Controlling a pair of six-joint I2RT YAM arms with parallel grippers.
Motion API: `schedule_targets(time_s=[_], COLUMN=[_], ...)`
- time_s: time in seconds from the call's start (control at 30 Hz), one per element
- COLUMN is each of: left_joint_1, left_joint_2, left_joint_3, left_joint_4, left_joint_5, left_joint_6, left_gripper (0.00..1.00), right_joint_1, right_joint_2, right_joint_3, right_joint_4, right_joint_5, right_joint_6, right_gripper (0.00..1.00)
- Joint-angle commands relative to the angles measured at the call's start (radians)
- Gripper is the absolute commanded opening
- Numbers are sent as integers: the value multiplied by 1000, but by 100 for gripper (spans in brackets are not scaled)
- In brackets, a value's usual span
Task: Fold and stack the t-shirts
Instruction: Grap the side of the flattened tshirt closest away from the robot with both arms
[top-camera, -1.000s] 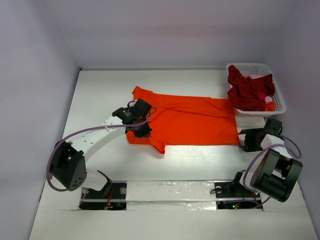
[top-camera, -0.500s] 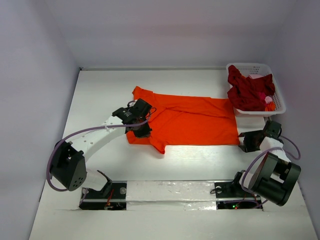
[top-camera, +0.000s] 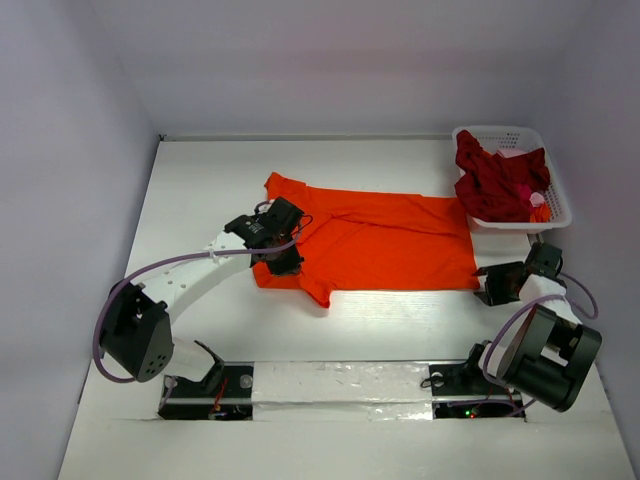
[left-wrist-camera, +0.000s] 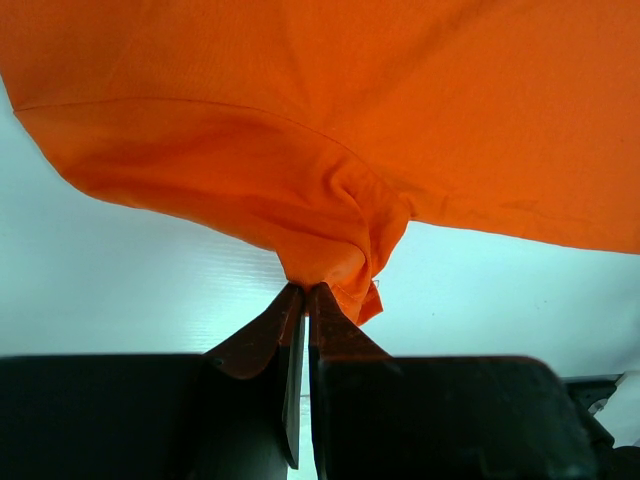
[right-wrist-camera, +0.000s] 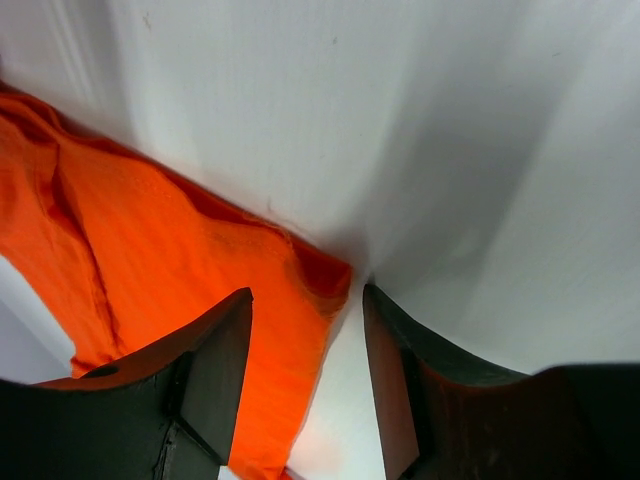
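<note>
Limp bright orange cloth t-shirt (top-camera: 390, 240): pinch edges, not middle
Left pincer (left-wrist-camera: 303, 290) clamped on bunched cloth; right pincer (right-wrist-camera: 306, 290) part-open astride a corner.

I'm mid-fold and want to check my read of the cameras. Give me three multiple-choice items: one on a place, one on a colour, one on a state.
1. Where is the dark red shirt?
A) in the white basket
B) flat at mid-table
C) on the near table edge

2. What colour is the spread-out shirt?
A) blue
B) orange
C) white

3. How is the left gripper?
A) wide open above the cloth
B) shut on nothing
C) shut on a pinch of the spread-out shirt

Answers:
1 A, it is heaped inside the basket at the far right.
2 B, the flat cloth is bright orange.
3 C, the left wrist view shows the fingers closed with orange cloth bunched at their tips.
</note>
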Motion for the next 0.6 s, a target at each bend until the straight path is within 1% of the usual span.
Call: schedule_targets(time_s=[0.0,0.13,0.17,0.2,0.33,0.57], left_joint_1=[3,3,3,3,3,12], left_joint_2=[-13,-15,-15,-15,-15,-12], left_joint_3=[40,36,37,39,45,48], left_joint_4=[-14,-14,-16,-19,-23,-25], left_joint_5=[-13,-13,-14,-14,-17,-19], left_joint_6=[3,2,-1,0,0,0], left_gripper=[0,0,0,0,0,0], right_joint_1=[-6,-6,-6,-6,-6,-6], right_joint_2=[58,117,120,115,76,54], right_joint_3=[-15,-4,-3,-3,-14,-6], right_joint_4=[4,18,18,17,15,-9], right_joint_5=[-11,-24,-22,-21,-18,2], right_joint_6=[-35,-54,-58,-55,-41,-40], right_gripper=[54,54,53,50,47,49])
